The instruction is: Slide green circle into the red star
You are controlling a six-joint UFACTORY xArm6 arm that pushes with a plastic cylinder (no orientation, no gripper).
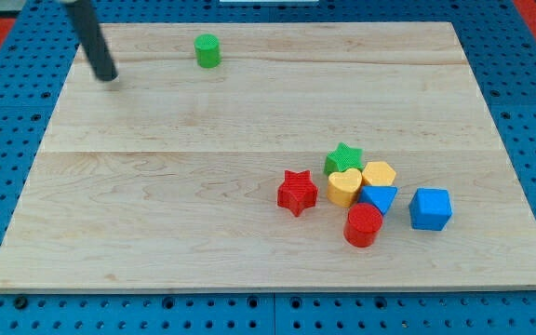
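Note:
The green circle stands near the view's top, left of centre, on the wooden board. The red star lies right of centre toward the view's bottom, at the left edge of a cluster of blocks. My tip moves over the board at the view's upper left, to the left of and slightly below the green circle, apart from it. The rod leans up to the view's top edge.
Next to the red star sits a cluster: a green star, a yellow heart, a yellow hexagon, a blue triangle, a red cylinder. A blue cube stands just right of it.

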